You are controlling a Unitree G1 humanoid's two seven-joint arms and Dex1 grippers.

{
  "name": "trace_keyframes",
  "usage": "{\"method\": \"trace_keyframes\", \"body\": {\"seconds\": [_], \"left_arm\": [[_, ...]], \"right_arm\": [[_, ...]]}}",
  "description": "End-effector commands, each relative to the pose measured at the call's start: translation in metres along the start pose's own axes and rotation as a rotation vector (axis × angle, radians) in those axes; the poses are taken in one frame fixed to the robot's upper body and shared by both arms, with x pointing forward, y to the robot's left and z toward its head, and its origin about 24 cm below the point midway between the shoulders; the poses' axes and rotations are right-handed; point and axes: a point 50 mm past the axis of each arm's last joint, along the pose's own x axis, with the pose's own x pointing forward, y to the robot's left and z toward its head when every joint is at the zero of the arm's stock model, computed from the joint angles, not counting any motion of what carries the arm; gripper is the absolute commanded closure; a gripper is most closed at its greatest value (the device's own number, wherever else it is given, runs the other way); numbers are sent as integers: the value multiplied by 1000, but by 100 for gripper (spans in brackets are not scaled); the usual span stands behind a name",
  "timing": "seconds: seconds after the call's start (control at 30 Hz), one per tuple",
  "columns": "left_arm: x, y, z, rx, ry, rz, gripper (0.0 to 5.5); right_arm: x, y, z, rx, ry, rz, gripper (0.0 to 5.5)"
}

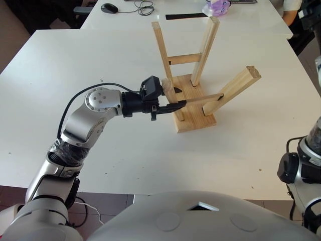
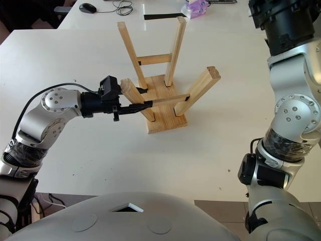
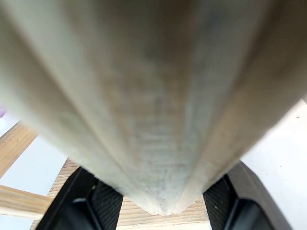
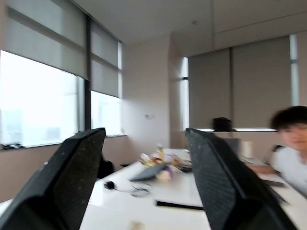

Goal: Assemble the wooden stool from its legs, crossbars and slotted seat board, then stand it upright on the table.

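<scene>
head views, stool: it lies upside down, the slotted seat board [image 1: 196,119] flat on the tabletop [image 1: 150,165] and the legs pointing up, most likely so each leg can be pressed down into its slot.
head views, far side: two far legs [image 1: 161,47] stand close to upright, tied by a crossbar [image 1: 184,59]; these look seated.
head views, near side: the near left leg [image 2: 129,91] tilts, and the near right leg [image 1: 236,86] leans well outward, with a second crossbar [image 1: 203,98] running between them; i'd judge this pair is not home yet.
head views, left tool: the left tool [image 2: 140,106] comes in level from the side and is clenched on the near left leg about midway up, probably to steady or straighten it.
head views, open room: the stool sits mid-tabletop, well apart from every edge, with bare surface on the left and near sides; the leaning leg juts toward the right.
head views, right arm: raised high at the right, well apart from the stool, so the space over the legs is free.
left wrist view, grip: the pale leg runs straight out between the dark pads [image 3: 103,211], the board beneath it.
right wrist view, right tool: the right tool [image 4: 144,182] points out into the room, its fingers spread and grasping nothing.
</scene>
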Motion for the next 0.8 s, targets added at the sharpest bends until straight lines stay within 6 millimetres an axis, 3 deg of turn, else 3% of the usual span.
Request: {"method": "trace_keyframes", "body": {"seconds": [0.03, 0.27, 0.37, 0.47, 0.53, 0.6, 0.63, 0.7, 0.8], "left_arm": [[-9, -21, -64, -205, 291, 8, 343], [-11, -17, -60, -203, 290, 15, 343], [-12, -17, -60, -206, 291, 13, 343], [-11, -17, -60, -207, 292, 8, 343], [-11, -18, -59, -207, 292, 3, 343], [-10, -19, -58, -207, 292, -5, 343], [-9, -20, -58, -206, 292, -10, 343], [-6, -22, -56, -203, 288, -26, 343], [-4, -23, -54, -198, 284, -39, 343]], "right_arm": [[-18, -22, -43, -256, 223, -65, 245], [-43, -49, -64, -620, 381, -143, 245], [-50, -44, -74, -725, 420, -75, 245], [-55, -5, -90, -664, 428, 124, 245], [-56, 43, -89, -475, 371, 277, 245], [-53, 107, -70, -187, 246, 434, 245], [-53, 127, -59, -106, 202, 488, 245], [-52, 144, -49, -57, 173, 524, 245], [-50, 132, -59, -106, 246, 459, 245]]}}
